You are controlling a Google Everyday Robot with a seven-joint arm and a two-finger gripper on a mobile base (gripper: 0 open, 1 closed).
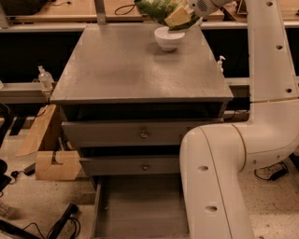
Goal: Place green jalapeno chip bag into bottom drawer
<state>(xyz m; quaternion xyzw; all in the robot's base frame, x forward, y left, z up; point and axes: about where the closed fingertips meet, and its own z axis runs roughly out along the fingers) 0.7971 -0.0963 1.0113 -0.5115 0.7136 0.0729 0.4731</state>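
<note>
The green jalapeno chip bag [161,10] with its pale label patch hangs in the air at the top of the view, above the white round bowl [169,38] on the cabinet top [135,65]. My gripper [187,10] is shut on the bag's right end, at the end of the white arm [271,70] that reaches in from the right. The bottom drawer [140,210] stands pulled open at the foot of the cabinet, its flat grey floor bare; my arm's lower link covers its right side.
Two shut grey drawer fronts with round knobs [144,134] sit above the open drawer. A cardboard box [51,161] and cables lie on the floor to the left. A clear bottle [44,77] stands on the left shelf.
</note>
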